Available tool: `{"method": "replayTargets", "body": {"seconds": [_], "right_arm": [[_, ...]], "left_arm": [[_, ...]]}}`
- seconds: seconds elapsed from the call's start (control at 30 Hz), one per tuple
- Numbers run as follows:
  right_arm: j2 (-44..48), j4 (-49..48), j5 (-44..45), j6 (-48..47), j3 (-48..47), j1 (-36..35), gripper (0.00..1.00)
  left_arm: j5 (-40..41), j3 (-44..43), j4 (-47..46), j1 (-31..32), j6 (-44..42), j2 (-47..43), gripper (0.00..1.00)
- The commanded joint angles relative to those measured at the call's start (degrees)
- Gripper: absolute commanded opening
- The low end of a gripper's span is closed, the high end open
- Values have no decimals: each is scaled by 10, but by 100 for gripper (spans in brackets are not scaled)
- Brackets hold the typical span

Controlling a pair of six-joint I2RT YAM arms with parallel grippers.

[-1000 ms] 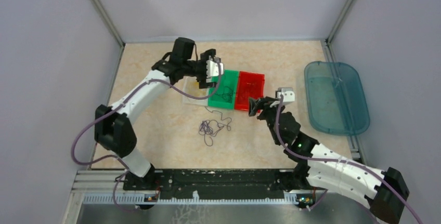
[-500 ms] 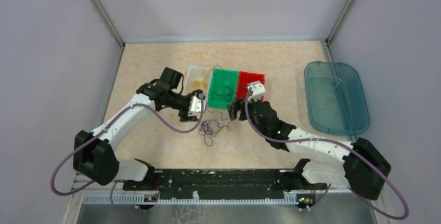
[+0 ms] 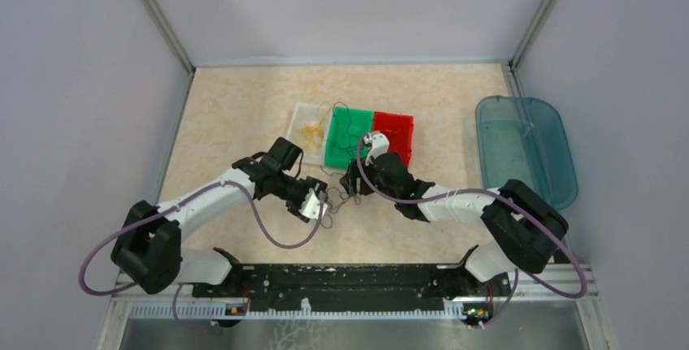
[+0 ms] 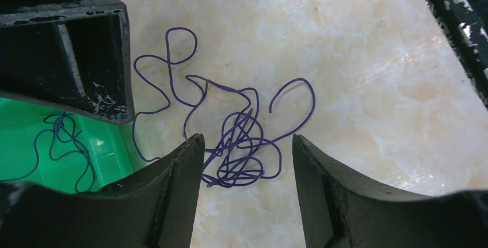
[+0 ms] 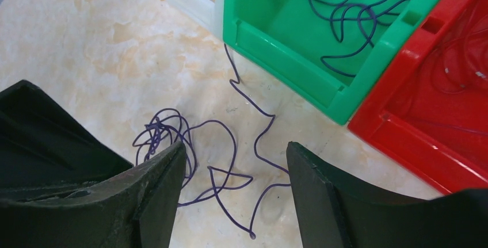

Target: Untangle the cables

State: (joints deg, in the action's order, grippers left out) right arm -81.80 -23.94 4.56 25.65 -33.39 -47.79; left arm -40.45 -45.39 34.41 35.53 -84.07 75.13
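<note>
The purple cable knot [image 4: 237, 164] sits squarely between the parted, empty jaws of the left gripper [image 4: 247, 144]. The right gripper [image 5: 235, 150] (also parted, empty) straddles only its loose tail [image 5: 256, 140], with the knot off beside one finger.

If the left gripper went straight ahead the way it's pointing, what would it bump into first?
Most likely the tangled purple cable, which lies right between the open fingers of the left gripper, with the table just under it. How far off it is, the picture can't say.
</note>
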Motion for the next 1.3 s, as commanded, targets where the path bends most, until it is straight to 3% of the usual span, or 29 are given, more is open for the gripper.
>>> {"method": "replayTargets", "body": {"seconds": [0.0,0.07,0.17,0.33,0.47,0.7,0.83,0.9,1.0,1.27], "right_arm": [[-23,0,-26,18,-31,3,63],[-30,17,-22,20,-33,3,60],[-34,43,-11,30,-39,3,57],[-40,94,9,38,-61,2,56],[-54,107,-11,35,-76,2,56],[-100,124,-55,33,-109,2,55],[-113,137,-36,37,-118,2,43],[-109,132,-34,33,-118,2,24],[-68,95,-18,22,-95,1,0],[84,-11,-62,-3,-49,0,0]], "left_arm": [[-5,-3,-21,3,-45,32,63],[-1,-2,4,4,-84,48,62],[11,2,32,5,-141,62,51],[30,-3,106,5,-188,63,36],[40,0,177,4,-201,48,30],[35,14,207,5,-195,-20,31],[38,-11,240,5,-188,-50,48],[39,-26,245,4,-167,-73,55],[45,-48,226,4,-119,-105,58],[22,-54,-74,-12,211,-183,59]]}}
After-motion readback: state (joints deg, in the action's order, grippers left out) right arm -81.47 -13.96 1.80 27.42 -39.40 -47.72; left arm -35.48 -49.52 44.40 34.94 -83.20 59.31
